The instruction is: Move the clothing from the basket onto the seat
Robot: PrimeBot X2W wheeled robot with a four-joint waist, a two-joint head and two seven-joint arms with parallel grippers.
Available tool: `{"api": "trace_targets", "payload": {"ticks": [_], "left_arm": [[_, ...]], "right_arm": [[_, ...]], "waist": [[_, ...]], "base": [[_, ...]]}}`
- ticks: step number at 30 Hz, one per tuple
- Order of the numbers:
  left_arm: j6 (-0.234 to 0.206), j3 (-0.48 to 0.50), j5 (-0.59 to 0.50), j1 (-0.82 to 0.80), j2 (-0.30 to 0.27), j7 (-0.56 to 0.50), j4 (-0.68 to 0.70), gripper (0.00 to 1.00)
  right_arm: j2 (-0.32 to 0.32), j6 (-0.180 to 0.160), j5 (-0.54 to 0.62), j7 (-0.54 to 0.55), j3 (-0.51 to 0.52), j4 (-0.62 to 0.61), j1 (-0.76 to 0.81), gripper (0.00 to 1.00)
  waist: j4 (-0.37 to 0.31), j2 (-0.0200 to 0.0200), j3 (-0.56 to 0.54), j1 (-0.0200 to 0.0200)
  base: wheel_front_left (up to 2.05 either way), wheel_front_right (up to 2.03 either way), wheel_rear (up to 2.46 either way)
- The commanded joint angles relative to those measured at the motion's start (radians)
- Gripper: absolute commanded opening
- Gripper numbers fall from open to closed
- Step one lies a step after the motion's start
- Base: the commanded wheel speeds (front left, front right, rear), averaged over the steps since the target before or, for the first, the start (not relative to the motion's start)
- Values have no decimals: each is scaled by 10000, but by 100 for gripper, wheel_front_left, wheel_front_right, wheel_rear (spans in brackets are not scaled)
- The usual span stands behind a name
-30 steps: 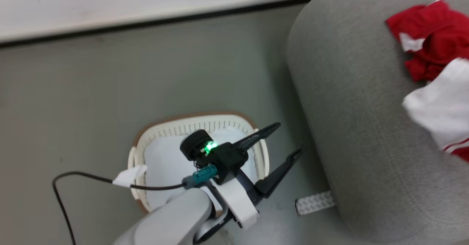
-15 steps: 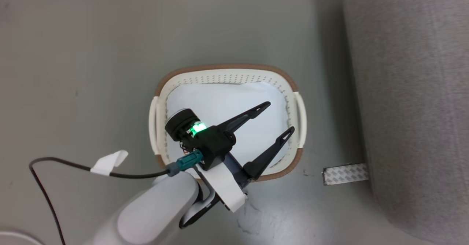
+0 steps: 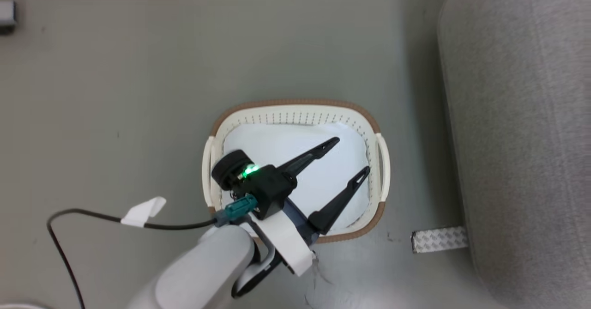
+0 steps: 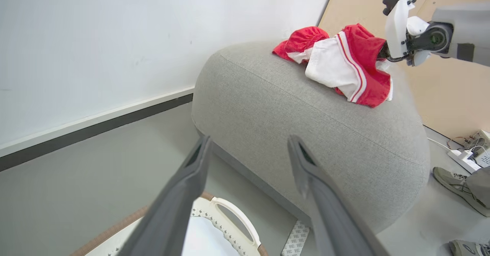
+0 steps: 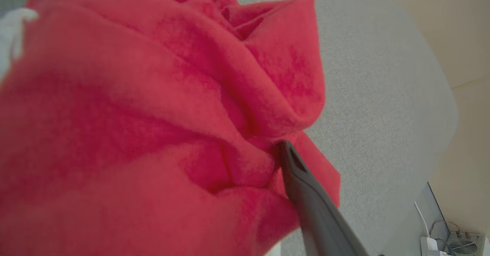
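Head view: left gripper (image 3: 352,155) spread wide, empty.

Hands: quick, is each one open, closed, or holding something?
Left hand: open, empty, over the basket.
Right hand: in the red clothing on the seat; grip cannot be told.
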State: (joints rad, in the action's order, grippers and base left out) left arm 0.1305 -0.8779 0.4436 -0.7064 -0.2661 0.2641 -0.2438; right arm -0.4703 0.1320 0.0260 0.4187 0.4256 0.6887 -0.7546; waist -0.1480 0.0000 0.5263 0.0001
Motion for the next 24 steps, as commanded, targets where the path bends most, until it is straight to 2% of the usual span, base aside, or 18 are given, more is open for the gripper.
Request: {"api": "trace_targets", "payload": {"ticks": [1,8,15,20,24], "left_arm": [[-3,37,95,208,64,3,-68,100],[-6,367,356,1103,466,4,-466,100],[-7,881,439,2041,869,4,-755,100],[-66,1561,308,2596,976,4,-731,100],[-265,2266,231,2940,884,4,-538,100]], "right_arm": [[-34,-26,-75,283,-248,-93,349,100],[-477,-26,-1263,1921,-1836,-827,1676,100],[-1778,-26,-3041,2704,-2965,-2544,3288,100],[-2499,-26,-4249,2062,-3432,-4361,4050,100],[-2681,-26,-5073,1162,-3706,-5570,4285,100]], "waist": [[-107,0,-578,-1],[-360,0,-2306,-1],[-344,0,-3862,-1],[-192,0,-4773,-1],[53,0,-5277,-1]], "base": [[0,0,0],[0,0,0],[0,0,0],[0,0,0],[0,0,0]]}}
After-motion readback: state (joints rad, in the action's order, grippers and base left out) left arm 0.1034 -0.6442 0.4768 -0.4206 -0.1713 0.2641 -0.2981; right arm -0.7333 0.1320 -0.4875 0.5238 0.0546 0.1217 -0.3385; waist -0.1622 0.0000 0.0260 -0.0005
